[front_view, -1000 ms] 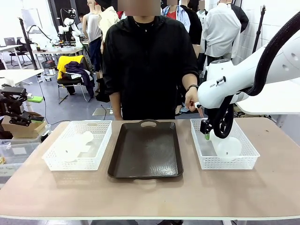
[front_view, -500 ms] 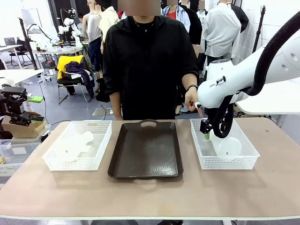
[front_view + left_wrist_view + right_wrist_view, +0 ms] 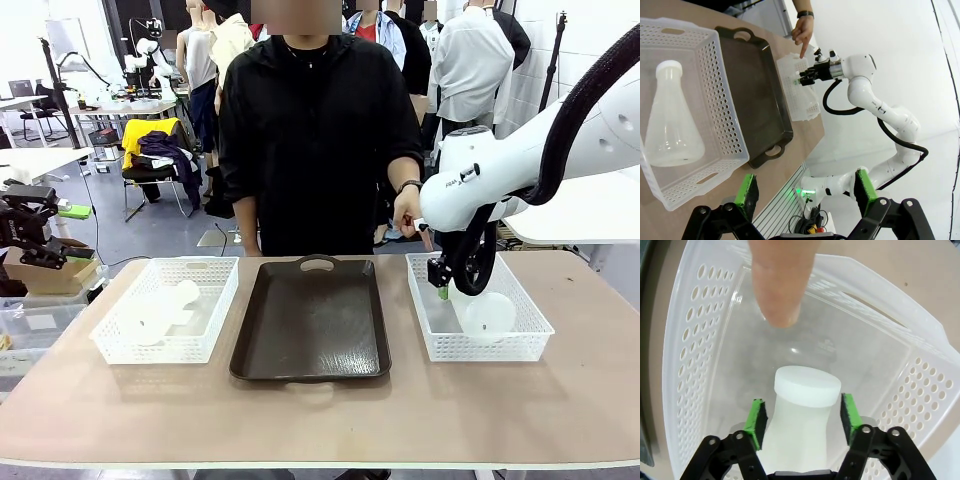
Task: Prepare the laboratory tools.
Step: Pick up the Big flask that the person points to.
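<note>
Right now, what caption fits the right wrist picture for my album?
The right end effector straddles a flask neck in a white basket, a person's fingertip pointing in.

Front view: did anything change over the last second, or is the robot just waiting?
Barely. The right arm shifted very slightly above the right basket; the right end effector brackets the flask neck, grip uncertain. The person's hand kept pointing into that basket; the tray, the other flask and the open left end effector stayed put.
</note>
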`<act>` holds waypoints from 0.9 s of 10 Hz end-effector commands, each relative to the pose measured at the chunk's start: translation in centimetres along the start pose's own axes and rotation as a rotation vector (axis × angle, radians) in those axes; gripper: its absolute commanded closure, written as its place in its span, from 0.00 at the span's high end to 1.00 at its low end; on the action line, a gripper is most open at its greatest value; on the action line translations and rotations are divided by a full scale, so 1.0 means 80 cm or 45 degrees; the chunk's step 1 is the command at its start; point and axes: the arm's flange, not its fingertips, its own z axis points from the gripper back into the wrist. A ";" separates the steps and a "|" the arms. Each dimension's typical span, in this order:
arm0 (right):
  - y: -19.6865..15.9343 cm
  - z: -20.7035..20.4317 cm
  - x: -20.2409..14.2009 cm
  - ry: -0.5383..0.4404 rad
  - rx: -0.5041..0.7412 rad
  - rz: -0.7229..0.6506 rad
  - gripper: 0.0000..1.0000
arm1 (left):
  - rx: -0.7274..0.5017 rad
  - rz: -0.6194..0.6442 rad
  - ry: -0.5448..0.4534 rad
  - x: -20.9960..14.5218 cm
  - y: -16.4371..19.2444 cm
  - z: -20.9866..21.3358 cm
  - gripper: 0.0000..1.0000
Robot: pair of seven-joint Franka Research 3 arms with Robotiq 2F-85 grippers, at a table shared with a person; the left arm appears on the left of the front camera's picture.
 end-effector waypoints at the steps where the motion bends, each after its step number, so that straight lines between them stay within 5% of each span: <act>1: 0.005 -0.006 0.006 -0.004 -0.004 -0.025 0.49 | -0.001 -0.022 -0.002 -0.001 -0.001 0.001 1.00; 4: 0.004 -0.020 0.005 -0.005 -0.003 -0.041 0.03 | -0.001 -0.022 -0.002 -0.001 -0.001 0.001 1.00; 9: -0.002 -0.026 -0.002 -0.014 0.017 -0.069 0.00 | -0.001 -0.022 -0.002 -0.001 -0.001 0.001 1.00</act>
